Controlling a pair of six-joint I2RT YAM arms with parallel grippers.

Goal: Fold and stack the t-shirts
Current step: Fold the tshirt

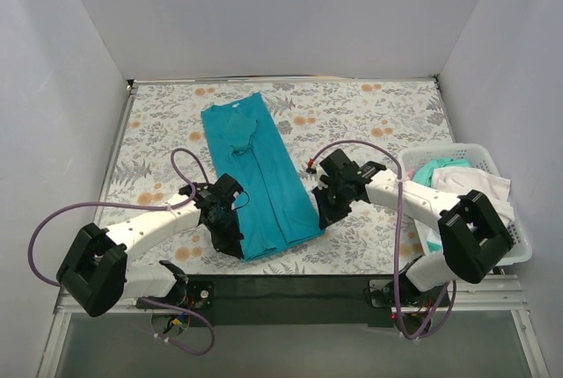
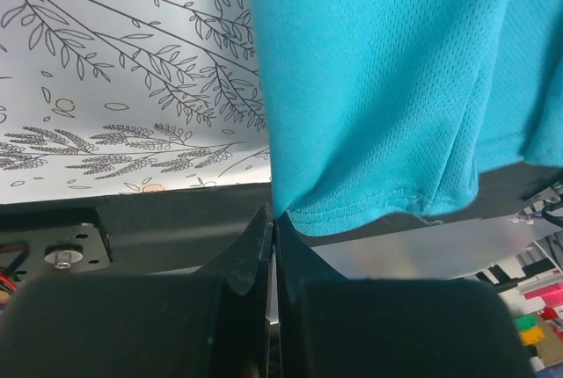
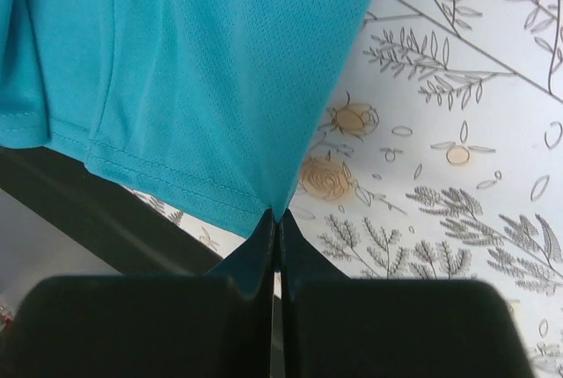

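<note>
Teal t-shirt (image 1: 255, 176): folded lengthwise into a long narrow strip, laid down the middle of the floral table cover (image 1: 369, 123), neck end far, hem end toward the arm bases. Pinched at both near corners.

Left gripper (image 2: 273, 220) clamped tight on the hem's left corner, mesh cloth spreading out from the closed tips in its wrist view. Right gripper (image 3: 280, 218) clamped likewise on the hem's right corner, stitched edge running off to the left.

From above, both pinched corners hidden under the black gripper bodies; grips legible only through the wrist cameras. Hard to tell how many layers sit in each pinch. Neck label too small to make out. Upper part of the shirt cut off in both close views.

At the table's right edge, white plastic basket (image 1: 519, 250) holding a white shirt (image 1: 479, 186) and a pale aqua shirt (image 1: 428, 170), heaped and crumpled, shapes unreadable. Near side of the basket masked by the right arm (image 1: 471, 233).
</note>
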